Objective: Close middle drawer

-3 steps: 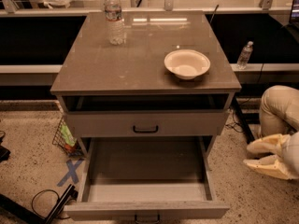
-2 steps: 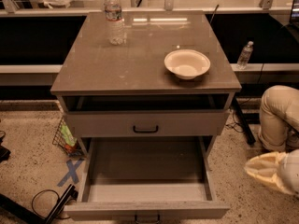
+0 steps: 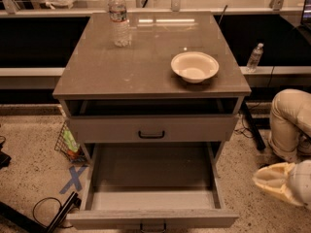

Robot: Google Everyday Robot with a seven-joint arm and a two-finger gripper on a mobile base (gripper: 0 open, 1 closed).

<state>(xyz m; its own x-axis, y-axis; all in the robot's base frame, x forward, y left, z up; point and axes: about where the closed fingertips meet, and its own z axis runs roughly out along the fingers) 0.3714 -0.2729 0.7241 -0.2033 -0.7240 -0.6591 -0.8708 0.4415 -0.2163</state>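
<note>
The middle drawer (image 3: 150,178) is pulled far out of the grey cabinet. Its long empty box is open to view. Its flat front (image 3: 194,219) sits at the bottom edge of the view, with the small black handle (image 3: 153,225) half cut off. Above it the taller-fronted top drawer (image 3: 194,128) stands slightly out, with a dark gap under the cabinet top. The lowest drawer is hidden under the open one. My gripper (image 3: 273,179) is cream-coloured and low on the right. It is to the right of the open drawer's front corner, apart from it, holding nothing visible.
On the cabinet top (image 3: 121,67) stand a water bottle (image 3: 119,18) at the back left and a white bowl (image 3: 194,66) at the right. A person's beige-trousered leg (image 3: 291,120) is at the right. A wire basket (image 3: 68,144), blue floor tape (image 3: 74,178) and cables (image 3: 48,212) lie left.
My gripper has dropped lower on the right side, beside the open drawer. The drawers, bottle and bowl have not moved.
</note>
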